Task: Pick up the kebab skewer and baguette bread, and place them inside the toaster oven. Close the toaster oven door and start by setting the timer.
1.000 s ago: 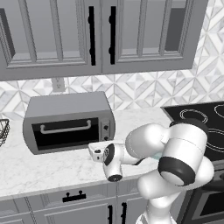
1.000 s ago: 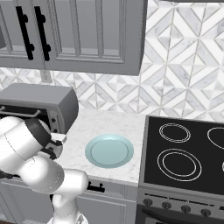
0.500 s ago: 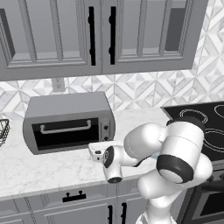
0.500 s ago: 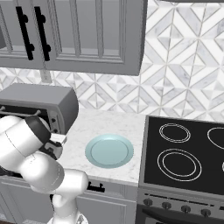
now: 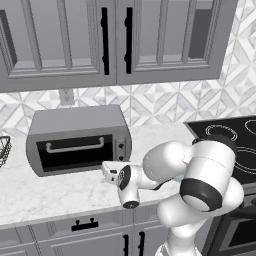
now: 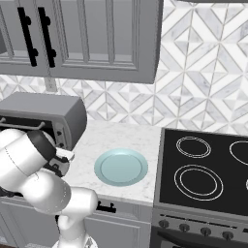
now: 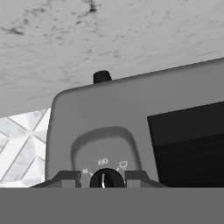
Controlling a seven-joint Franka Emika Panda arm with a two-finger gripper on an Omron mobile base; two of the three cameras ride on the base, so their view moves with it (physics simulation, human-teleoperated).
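hand view: the gripper (image 7: pixel 103 177) has its 2 tips open on either side of a black knob (image 7: pixel 105 179) on the boxy grey toaster oven (image 7: pixel 131 118).

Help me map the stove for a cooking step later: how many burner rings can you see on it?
4. On the stove, right base view: one rear left, one front left, two partly cut off at the right edge. More may lie outside the picture.

Beside me a pale blue plate (image 6: pixel 120 167) lies on the marble counter (image 5: pixel 45 192), near the black stovetop (image 6: pixel 203 169).
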